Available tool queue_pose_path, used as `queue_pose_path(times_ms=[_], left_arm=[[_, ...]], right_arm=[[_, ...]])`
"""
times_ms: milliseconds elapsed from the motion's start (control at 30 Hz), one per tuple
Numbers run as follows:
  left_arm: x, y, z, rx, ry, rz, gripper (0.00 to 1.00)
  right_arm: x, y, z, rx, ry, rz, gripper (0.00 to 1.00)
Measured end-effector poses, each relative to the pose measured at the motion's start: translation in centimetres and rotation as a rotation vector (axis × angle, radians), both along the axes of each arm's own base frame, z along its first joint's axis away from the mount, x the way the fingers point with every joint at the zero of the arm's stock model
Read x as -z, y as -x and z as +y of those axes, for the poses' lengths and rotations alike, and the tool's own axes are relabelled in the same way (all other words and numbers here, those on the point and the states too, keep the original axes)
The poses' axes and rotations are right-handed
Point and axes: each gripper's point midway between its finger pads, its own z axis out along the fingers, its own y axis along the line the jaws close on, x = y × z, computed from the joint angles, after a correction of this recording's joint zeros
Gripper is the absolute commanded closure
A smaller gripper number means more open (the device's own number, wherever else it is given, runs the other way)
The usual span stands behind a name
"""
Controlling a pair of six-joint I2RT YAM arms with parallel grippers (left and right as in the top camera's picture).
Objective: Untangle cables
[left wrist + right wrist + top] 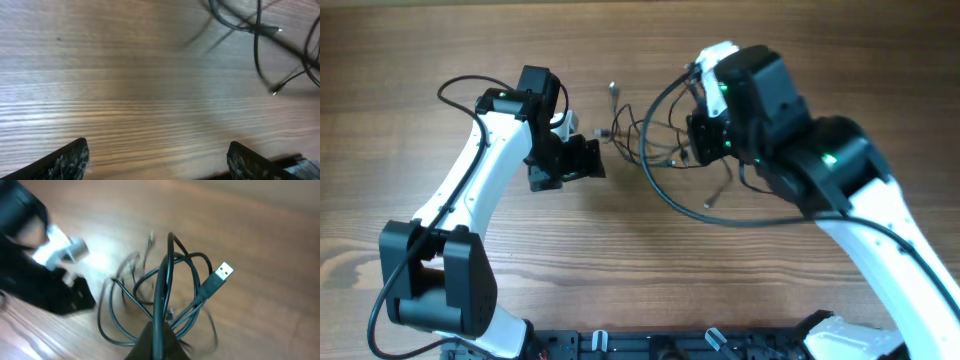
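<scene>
The cables (645,140) are thin dark wires with silvery plug ends, tangled at the table's middle between my arms. My right gripper (698,150) is shut on them at the tangle's right edge. In the right wrist view its fingers (159,339) pinch a dark strand, and loops (150,295) with a silvery USB plug (223,273) hang beyond. My left gripper (582,160) is open and empty just left of the tangle. In the left wrist view its fingertips (159,157) are wide apart over bare wood, with cable strands (260,35) at the upper right.
The wooden table (430,40) fills the view. A thicker black arm cable (720,215) loops below the tangle on the right. A loose plug end (612,90) lies just above the tangle. The left gripper's body (45,280) shows at the left of the right wrist view.
</scene>
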Motion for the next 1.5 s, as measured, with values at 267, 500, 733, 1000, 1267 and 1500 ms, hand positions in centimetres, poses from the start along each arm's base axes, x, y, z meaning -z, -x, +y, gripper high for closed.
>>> queue_pose_path(times_ms=[267,500,733,1000,1267,1500], left_arm=[[-2.7,4.3,-5.8,0.286,0.325,0.058,0.16],[-7.7,5.2,-11.7,0.539,0.743,-0.138,0.14],[-18.2,6.3,-13.3,0.685,1.021,-0.515,0.14],[-28.7,12.0,-11.9,0.876,1.102,-0.909,0.11],[-28.6,11.1,-11.3,0.814,0.919,-0.984,0.13],[-28.1,10.6,-11.4,0.805,0.893,-0.980,0.09]], right_arm=[[-3.2,0.7,-0.2,-0.012,-0.064,-0.086,0.96],[-3.3,1.0,-0.4,-0.039,-0.036,-0.101,0.96],[-7.3,3.6,-2.3,-0.070,-0.058,-0.226,0.96],[-7.4,6.0,-1.9,-0.161,-0.088,-0.191,0.96],[-9.1,13.3,2.1,-0.579,-0.277,-0.131,0.96],[-12.0,17.8,1.6,-0.711,-0.378,-0.192,0.96]])
